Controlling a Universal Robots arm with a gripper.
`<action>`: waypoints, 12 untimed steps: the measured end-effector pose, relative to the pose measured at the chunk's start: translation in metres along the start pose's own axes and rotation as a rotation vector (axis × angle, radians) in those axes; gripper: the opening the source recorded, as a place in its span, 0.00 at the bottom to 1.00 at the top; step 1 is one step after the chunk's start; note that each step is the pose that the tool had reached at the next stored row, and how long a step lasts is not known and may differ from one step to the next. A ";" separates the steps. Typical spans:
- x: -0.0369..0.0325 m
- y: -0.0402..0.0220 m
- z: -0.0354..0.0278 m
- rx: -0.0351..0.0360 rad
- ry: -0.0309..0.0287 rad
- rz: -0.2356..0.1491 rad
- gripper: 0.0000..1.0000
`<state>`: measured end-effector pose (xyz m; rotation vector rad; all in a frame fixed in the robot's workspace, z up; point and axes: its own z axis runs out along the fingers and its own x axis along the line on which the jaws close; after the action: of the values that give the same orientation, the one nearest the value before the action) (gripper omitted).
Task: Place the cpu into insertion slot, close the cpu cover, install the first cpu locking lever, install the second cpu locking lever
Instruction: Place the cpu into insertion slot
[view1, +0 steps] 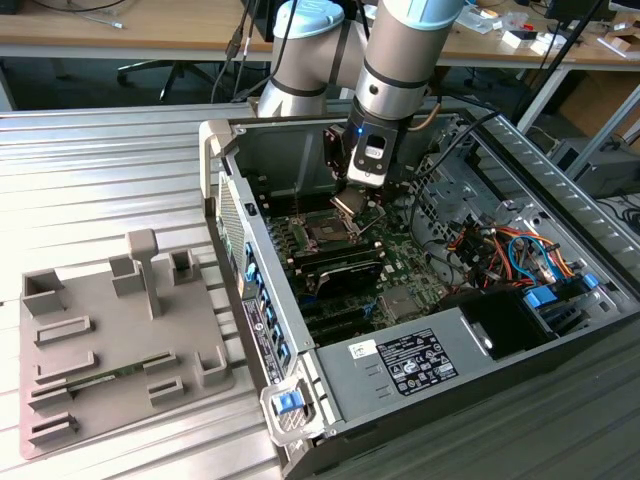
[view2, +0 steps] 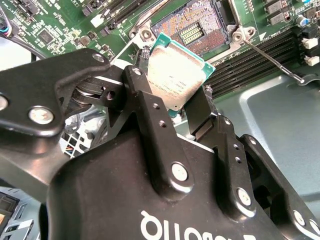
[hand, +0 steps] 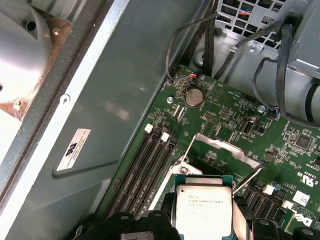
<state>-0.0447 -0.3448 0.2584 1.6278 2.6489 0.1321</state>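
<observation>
The claw (view2: 170, 92) is closed on the cpu (view2: 176, 70), with its two black fingers (view2: 147, 102) pinching opposite edges of the chip. The fingers hide those two edges in the second wrist view. In the first wrist view the chip's near edge is lost behind the claw body. The chip is square, so it has no long axis to speak of. It is held tilted, with its dull metal face turned back toward the wrist and its green rim showing along the far edges. One corner points away from the claw toward the insertion slot (view2: 192, 27).

The slot lies just beyond the fingertips, uncovered, with its field of gold contacts bare. The chip blocks its near corner, so I cannot tell how much gap lies between them. The cpu cover (hand: 225, 150) stands raised on the far side of the chip. A thin locking lever (view2: 272, 59) angles out beside the slot. Long black memory slots (hand: 145, 167) run alongside the claw.

In the exterior view the claw's tips are hard to separate from the metal parts beneath them. The arm (view1: 400, 60) reaches down into the open computer case (view1: 400, 360). Well away from the claw, a grey fixture tray (view1: 110, 330) sits on the ribbed surface (view1: 90, 180).
</observation>
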 end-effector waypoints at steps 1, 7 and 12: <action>0.0000 0.0000 0.0000 0.0000 -0.0001 0.001 0.55; 0.0000 0.0000 0.0002 -0.0002 -0.0011 0.013 0.55; 0.0000 0.0000 0.0002 -0.0004 -0.0020 0.022 0.55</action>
<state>-0.0447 -0.3448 0.2582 1.6559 2.6303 0.1314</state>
